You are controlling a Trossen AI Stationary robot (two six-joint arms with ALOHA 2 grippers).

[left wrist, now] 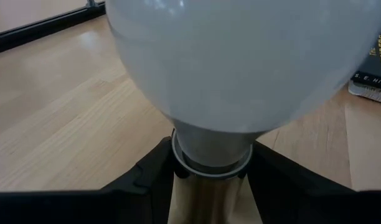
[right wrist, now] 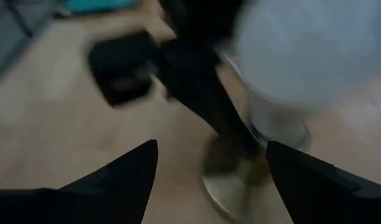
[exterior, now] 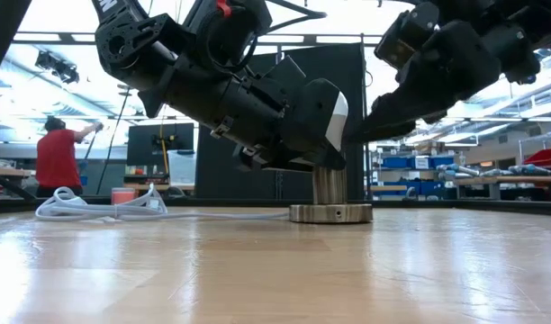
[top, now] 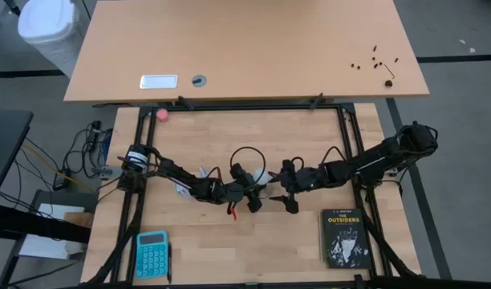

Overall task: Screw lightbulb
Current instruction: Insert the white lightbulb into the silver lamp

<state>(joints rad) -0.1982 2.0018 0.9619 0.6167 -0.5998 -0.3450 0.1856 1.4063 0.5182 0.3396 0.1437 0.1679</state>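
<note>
Bulb (left wrist: 240, 68) sits upright in the socket (exterior: 329, 212) mid-table. My left gripper (left wrist: 210, 171) clamps the socket just below the bulb's neck; my right gripper (right wrist: 209, 168) gapes wide beside the globe. Screwing-in step, I judge. Next: right closes on the globe and twists.
</note>
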